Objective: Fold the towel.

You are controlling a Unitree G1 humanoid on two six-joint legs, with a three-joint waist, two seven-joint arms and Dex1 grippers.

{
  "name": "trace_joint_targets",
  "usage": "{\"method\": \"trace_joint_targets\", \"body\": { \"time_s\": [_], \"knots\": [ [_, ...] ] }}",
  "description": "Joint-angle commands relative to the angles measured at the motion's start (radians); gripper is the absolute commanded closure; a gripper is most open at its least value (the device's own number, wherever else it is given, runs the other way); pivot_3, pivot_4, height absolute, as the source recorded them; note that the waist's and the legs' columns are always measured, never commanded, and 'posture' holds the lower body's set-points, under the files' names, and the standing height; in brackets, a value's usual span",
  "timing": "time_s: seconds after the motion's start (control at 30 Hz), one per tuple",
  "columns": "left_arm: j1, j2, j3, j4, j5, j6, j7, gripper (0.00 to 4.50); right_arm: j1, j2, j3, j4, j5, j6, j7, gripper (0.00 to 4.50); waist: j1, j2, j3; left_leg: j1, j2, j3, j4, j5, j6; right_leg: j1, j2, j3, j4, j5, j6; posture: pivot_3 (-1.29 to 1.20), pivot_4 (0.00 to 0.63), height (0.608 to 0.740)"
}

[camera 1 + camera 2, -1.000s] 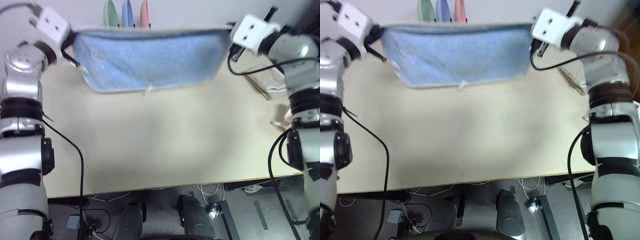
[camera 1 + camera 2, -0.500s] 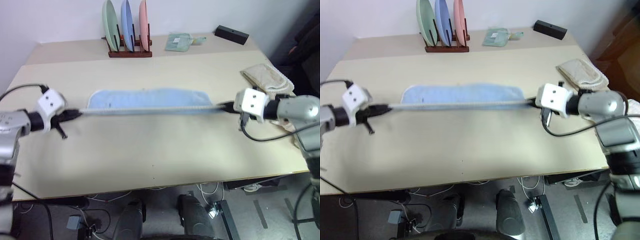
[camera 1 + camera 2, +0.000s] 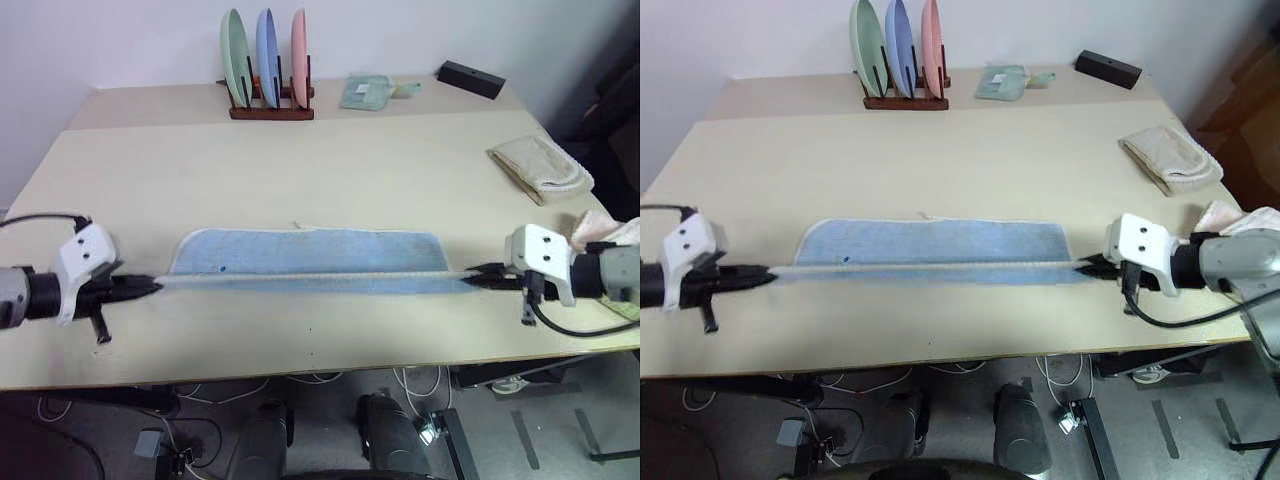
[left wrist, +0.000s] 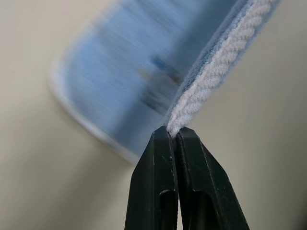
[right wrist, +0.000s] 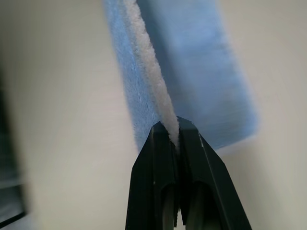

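Observation:
The light blue towel [image 3: 310,252] lies low over the front part of the table [image 3: 330,160], folded lengthwise, its whitish corded edge pulled taut between my two grippers. My left gripper [image 3: 153,286] is shut on the towel's left end, and the left wrist view has its fingertips [image 4: 163,139] pinching the corded edge [image 4: 216,67]. At the right end my right gripper [image 3: 470,279] is shut on the towel too, its fingertips [image 5: 187,132] clamped on the white edge [image 5: 144,62]. Both grippers sit close above the tabletop.
A wooden rack with three upright plates [image 3: 265,70] stands at the back. A pale green cloth [image 3: 368,92] and a black box [image 3: 470,78] lie behind to the right. A beige folded towel [image 3: 540,168] rests near the right edge. The table's front edge runs just below the grippers.
Both grippers came down and back toward the table's front edge with the towel. It hung spread in the air before; now it lies low on the table, edge stretched taut.

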Motion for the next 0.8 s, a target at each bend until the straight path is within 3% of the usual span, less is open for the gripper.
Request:
{"method": "trace_joint_targets", "body": {
  "time_s": [0.03, 0.33, 0.63, 0.73, 0.8],
  "knots": [
    [-0.189, -0.066, -0.134, 0.198, 0.105, -0.085, 0.044, 4.44, -0.102, 0.047, 0.061, 0.143, -0.090, -0.075, -0.046, 4.50, 0.001, 0.000, 0.000, 0.001, 0.000, 0.000, 0.000, 0.000, 0.000, 0.001, 0.000, 0.000, 0.000, 0.001, 0.002, 0.00, 0.150, 0.740],
    [-0.505, -0.202, -0.315, 0.653, 0.282, -0.327, 0.077, 4.44, -0.323, 0.204, 0.183, 0.490, -0.228, -0.228, -0.124, 4.50, -0.010, -0.001, 0.000, 0.000, -0.001, 0.000, -0.001, 0.000, 0.000, -0.002, 0.000, 0.000, 0.001, 0.001, 0.002, 0.00, 0.150, 0.740],
    [-0.567, -0.234, -0.333, 0.798, 0.314, -0.374, 0.048, 4.44, -0.406, 0.277, 0.201, 0.656, -0.272, -0.313, -0.152, 4.50, -0.010, -0.001, 0.000, -0.001, -0.001, 0.000, -0.001, 0.000, 0.000, -0.002, 0.000, 0.000, 0.002, 0.001, 0.002, 0.00, 0.150, 0.740],
    [-0.573, -0.235, -0.308, 0.806, 0.298, -0.357, 0.067, 3.63, -0.424, 0.280, 0.188, 0.670, -0.271, -0.300, -0.164, 3.62, -0.010, -0.001, 0.000, -0.001, -0.001, -0.001, 0.000, 0.000, 0.000, -0.002, 0.000, 0.000, 0.002, 0.001, 0.002, 0.00, 0.150, 0.740],
    [-0.577, -0.235, -0.289, 0.812, 0.298, -0.364, 0.103, 2.70, -0.424, 0.269, 0.176, 0.660, -0.269, -0.299, -0.172, 2.70, -0.010, -0.001, 0.000, -0.001, -0.001, -0.001, 0.000, 0.000, 0.000, -0.002, 0.000, 0.000, 0.002, 0.001, 0.002, 0.00, 0.150, 0.740]
  ]
}}
